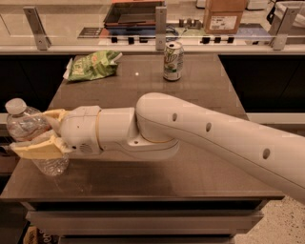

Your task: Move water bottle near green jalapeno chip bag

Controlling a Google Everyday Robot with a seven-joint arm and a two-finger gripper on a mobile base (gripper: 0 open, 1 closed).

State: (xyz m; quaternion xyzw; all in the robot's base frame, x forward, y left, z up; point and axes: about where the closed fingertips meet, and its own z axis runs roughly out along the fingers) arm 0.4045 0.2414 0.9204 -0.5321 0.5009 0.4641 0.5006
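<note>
The water bottle (28, 127), clear ribbed plastic with a white cap, stands tilted at the table's front left edge. My gripper (39, 132) is shut on the water bottle, with one tan finger (35, 148) in front of it and the other behind it. The green jalapeno chip bag (93, 65) lies crumpled at the table's far left, well beyond the bottle. My white arm (190, 136) reaches across the table from the right.
A green-white soda can (173, 60) stands at the far middle of the brown table (200, 76). Behind the table runs a counter with a glass rail, a dark tray (136, 12) and a cardboard box (224, 14).
</note>
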